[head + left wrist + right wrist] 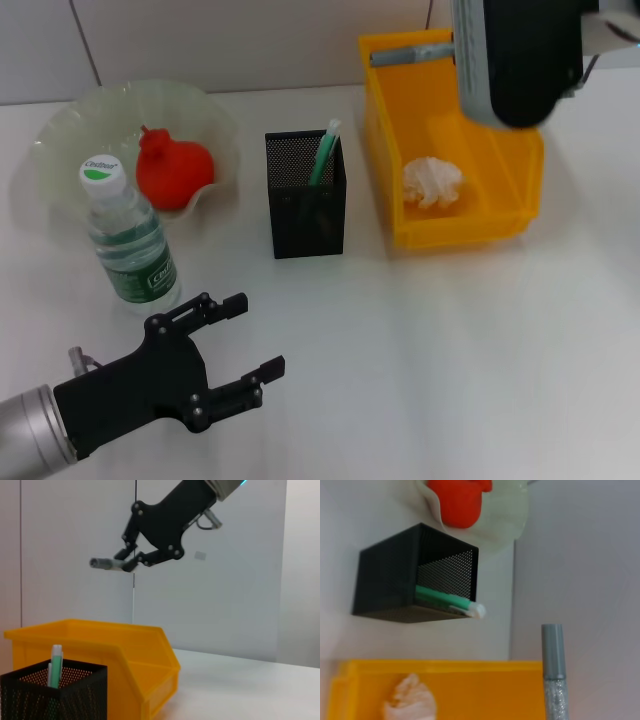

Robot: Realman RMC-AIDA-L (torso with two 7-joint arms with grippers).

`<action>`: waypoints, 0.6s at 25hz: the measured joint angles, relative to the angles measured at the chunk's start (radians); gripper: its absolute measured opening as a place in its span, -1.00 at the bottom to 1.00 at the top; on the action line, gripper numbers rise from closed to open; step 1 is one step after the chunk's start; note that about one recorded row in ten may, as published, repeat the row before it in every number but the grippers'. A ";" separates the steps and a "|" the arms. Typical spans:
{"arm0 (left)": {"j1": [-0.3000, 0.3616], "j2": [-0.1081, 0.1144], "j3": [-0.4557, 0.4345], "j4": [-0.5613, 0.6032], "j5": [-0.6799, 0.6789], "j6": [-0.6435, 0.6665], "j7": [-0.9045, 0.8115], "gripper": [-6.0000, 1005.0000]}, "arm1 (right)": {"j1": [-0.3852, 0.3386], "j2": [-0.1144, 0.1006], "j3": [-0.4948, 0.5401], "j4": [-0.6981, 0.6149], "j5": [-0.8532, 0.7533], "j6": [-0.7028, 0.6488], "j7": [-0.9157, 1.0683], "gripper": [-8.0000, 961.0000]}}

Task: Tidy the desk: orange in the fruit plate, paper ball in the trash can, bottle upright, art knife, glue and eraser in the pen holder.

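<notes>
Yellow trash can [470,215] holds the paper ball [433,181] — the left wrist view shows the right gripper [131,560] pinching a grey glue stick [106,564] above it; at 7 o'clock the left gripper [250,345] rests spread.

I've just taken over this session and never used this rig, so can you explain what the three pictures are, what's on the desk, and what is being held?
It is a robot with two arms, each ending in a gripper. One picture looks down from its head; the other two come from cameras on its wrists.

On the desk: a plate holding a red-orange fruit, an upright bottle, a black mesh pen holder with a green pen in it, and a yellow bin holding a paper ball.

The left gripper is open and empty, low beside the bottle. The right gripper is raised above the bin, holding a grey stick, possibly the glue.
</notes>
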 joint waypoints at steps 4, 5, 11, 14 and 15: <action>0.001 -0.001 0.001 -0.004 -0.002 0.006 0.000 0.56 | -0.052 0.003 -0.056 0.014 0.000 0.087 -0.130 -0.72; 0.001 -0.001 0.001 -0.004 -0.002 0.006 0.000 0.56 | -0.052 0.003 -0.056 0.014 0.000 0.087 -0.130 -0.72; -0.005 -0.001 0.002 -0.017 -0.016 0.013 0.001 0.56 | -0.115 0.004 -0.117 0.017 0.000 0.190 -0.280 -0.72; -0.008 -0.001 0.003 -0.025 -0.024 0.014 0.001 0.56 | -0.140 0.004 -0.136 0.030 0.000 0.263 -0.365 -0.72; -0.008 -0.001 0.003 -0.025 -0.024 0.014 0.001 0.56 | -0.140 0.004 -0.136 0.030 0.000 0.263 -0.365 -0.72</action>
